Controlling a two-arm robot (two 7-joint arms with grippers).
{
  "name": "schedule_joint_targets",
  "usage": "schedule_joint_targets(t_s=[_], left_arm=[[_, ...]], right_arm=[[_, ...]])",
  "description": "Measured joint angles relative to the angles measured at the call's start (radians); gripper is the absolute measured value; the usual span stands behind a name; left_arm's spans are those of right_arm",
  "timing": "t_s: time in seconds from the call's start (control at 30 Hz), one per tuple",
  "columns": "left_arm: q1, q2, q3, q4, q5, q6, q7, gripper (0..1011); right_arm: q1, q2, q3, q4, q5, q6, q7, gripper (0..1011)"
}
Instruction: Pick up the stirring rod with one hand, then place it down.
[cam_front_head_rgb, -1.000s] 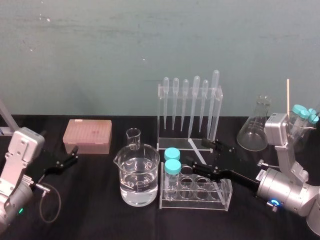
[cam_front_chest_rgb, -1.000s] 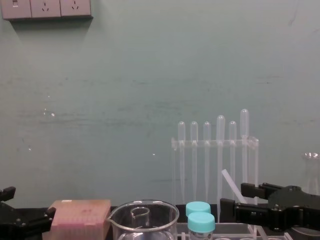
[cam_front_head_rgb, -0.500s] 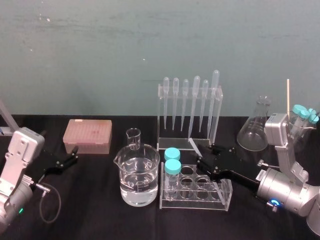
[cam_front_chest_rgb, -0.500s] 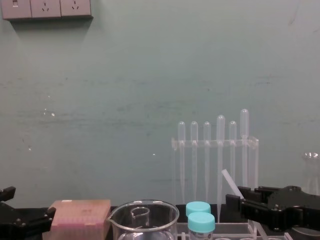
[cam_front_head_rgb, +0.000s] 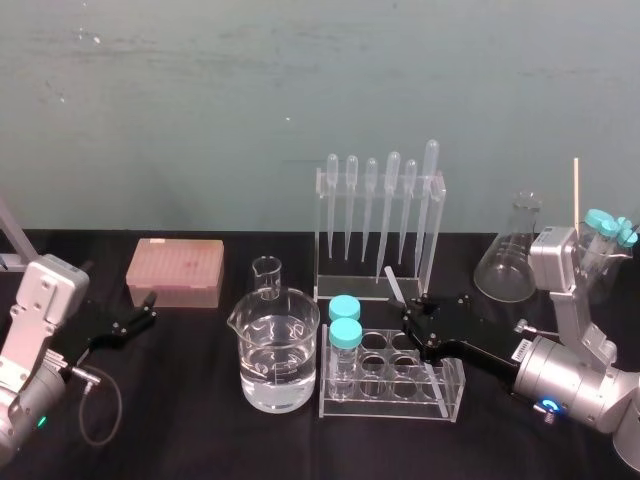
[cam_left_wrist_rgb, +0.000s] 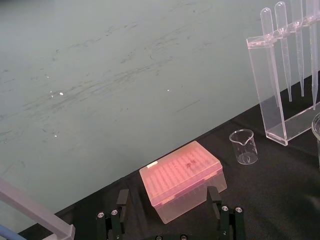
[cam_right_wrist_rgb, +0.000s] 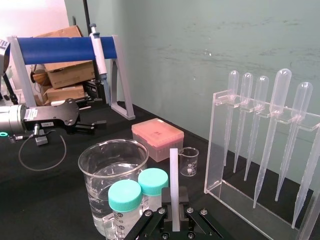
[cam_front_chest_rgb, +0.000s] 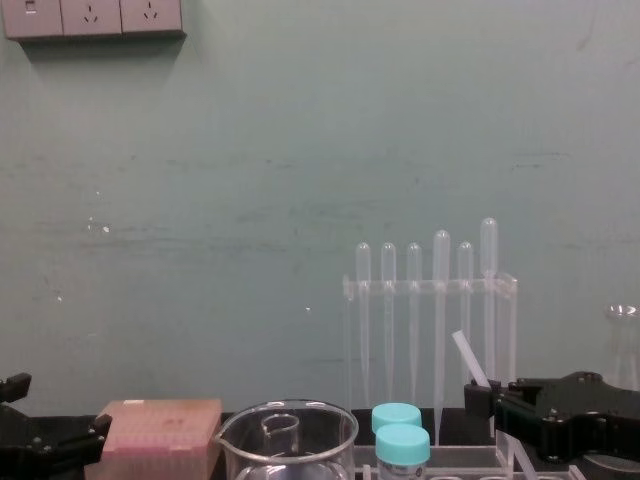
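The stirring rod (cam_front_head_rgb: 396, 289) is a thin translucent-white stick, tilted, just in front of the pipette rack (cam_front_head_rgb: 381, 216). My right gripper (cam_front_head_rgb: 414, 318) is shut on its upper part, above the test-tube rack (cam_front_head_rgb: 392, 378). In the right wrist view the stirring rod (cam_right_wrist_rgb: 173, 184) stands up from between the closed jaws of the right gripper (cam_right_wrist_rgb: 174, 216). In the chest view the rod's upper end (cam_front_chest_rgb: 468, 358) sticks out above the right gripper (cam_front_chest_rgb: 482, 398). My left gripper (cam_front_head_rgb: 137, 318) rests at the far left, open, near the pink tip box (cam_left_wrist_rgb: 182, 178).
A large beaker of water (cam_front_head_rgb: 275, 350) and a small beaker (cam_front_head_rgb: 266, 275) stand left of the test-tube rack, which holds two teal-capped tubes (cam_front_head_rgb: 345, 335). A conical flask (cam_front_head_rgb: 510, 250) and more capped tubes (cam_front_head_rgb: 606, 229) sit at the right.
The right gripper's jaws have closed from wide apart onto the stirring rod. The rod, which lay slanted at the pipette rack's foot, now stands more upright. The left arm has not moved.
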Motion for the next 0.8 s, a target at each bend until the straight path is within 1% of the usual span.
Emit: schedule_joint_targets(t_s=[0.03,0.17,0.27,0.3,0.33,0.37,0.47,0.5,0.57,0.63,0.67,0.7,0.77,0.8], left_arm=[[0.000,0.000,0.000,0.000,0.000,0.000,0.000,1000],[0.000,0.000,0.000,0.000,0.000,0.000,0.000,1000],[0.000,0.000,0.000,0.000,0.000,0.000,0.000,1000],[0.000,0.000,0.000,0.000,0.000,0.000,0.000,1000],[0.000,0.000,0.000,0.000,0.000,0.000,0.000,1000],[0.000,0.000,0.000,0.000,0.000,0.000,0.000,1000],[0.000,0.000,0.000,0.000,0.000,0.000,0.000,1000],[0.000,0.000,0.000,0.000,0.000,0.000,0.000,1000],[0.000,0.000,0.000,0.000,0.000,0.000,0.000,1000],[0.000,0.000,0.000,0.000,0.000,0.000,0.000,1000],[0.000,0.000,0.000,0.000,0.000,0.000,0.000,1000],[0.000,0.000,0.000,0.000,0.000,0.000,0.000,1000],[0.000,0.000,0.000,0.000,0.000,0.000,0.000,1000],[0.000,0.000,0.000,0.000,0.000,0.000,0.000,1000]], right_arm=[[0.000,0.000,0.000,0.000,0.000,0.000,0.000,69],[-0.006,-0.008,0.013,0.001,-0.015,-0.037,0.000,69],[-0.012,-0.019,0.031,0.004,-0.034,-0.090,-0.006,69],[-0.014,-0.024,0.039,0.005,-0.046,-0.121,-0.012,69],[-0.015,-0.027,0.043,0.006,-0.052,-0.137,-0.014,69],[-0.015,-0.035,0.054,0.010,-0.058,-0.174,-0.014,69],[-0.012,-0.048,0.072,0.017,-0.060,-0.221,-0.013,69],[-0.007,-0.059,0.085,0.024,-0.054,-0.254,-0.007,69],[-0.002,-0.068,0.097,0.029,-0.046,-0.278,0.001,69],[0.009,-0.083,0.116,0.038,-0.026,-0.319,0.022,69],[0.012,-0.087,0.123,0.041,-0.019,-0.331,0.030,69],[0.020,-0.095,0.134,0.048,-0.002,-0.357,0.050,69],[0.027,-0.101,0.144,0.055,0.012,-0.376,0.070,69],[0.032,-0.106,0.153,0.062,0.026,-0.394,0.090,69]])
